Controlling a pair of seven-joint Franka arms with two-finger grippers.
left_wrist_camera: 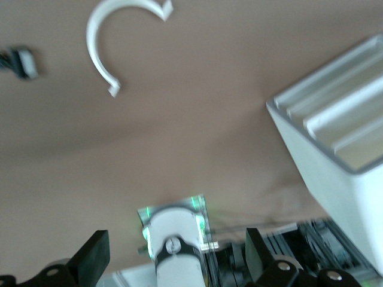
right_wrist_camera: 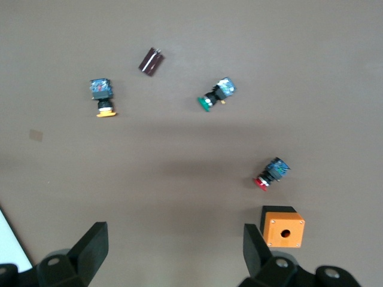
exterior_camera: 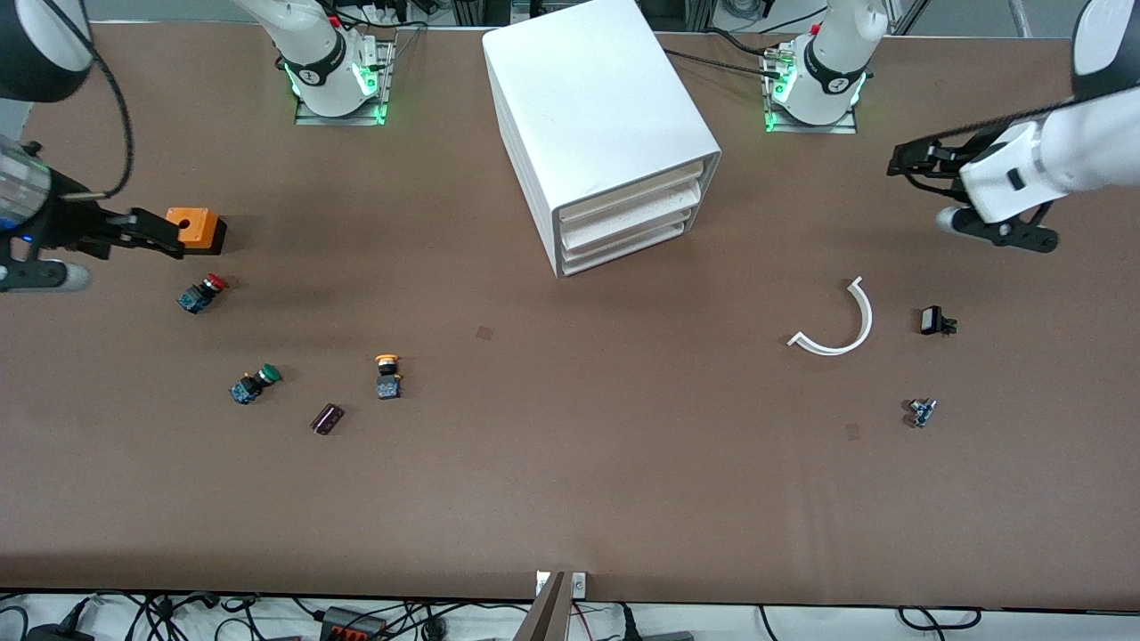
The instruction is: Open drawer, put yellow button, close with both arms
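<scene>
Cabinet: white plastic box cabinet (exterior_camera: 598, 116) mid-table, three shallow drawers.
Drawer: uppermost white tray drawer (exterior_camera: 637, 194) appears pushed in, though the angle is poor.
Yellow button: small push-button with yellow-orange cap on black-and-blue body (exterior_camera: 387, 375), lying on the brown table (exterior_camera: 570, 481) toward the right arm's end, near a green-capped switch (exterior_camera: 255, 384).
Left gripper (exterior_camera: 899, 165): fingers apart, empty, over bare table.
Right gripper (exterior_camera: 156, 233): fingers apart, empty, beside an orange box (exterior_camera: 195, 227).

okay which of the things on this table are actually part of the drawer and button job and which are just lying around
Job: top white plastic drawer of the white cabinet; yellow-capped push-button; open left gripper; open right gripper.
Lying about: red-capped button, green-capped button, orange box, white curved strip.
</scene>
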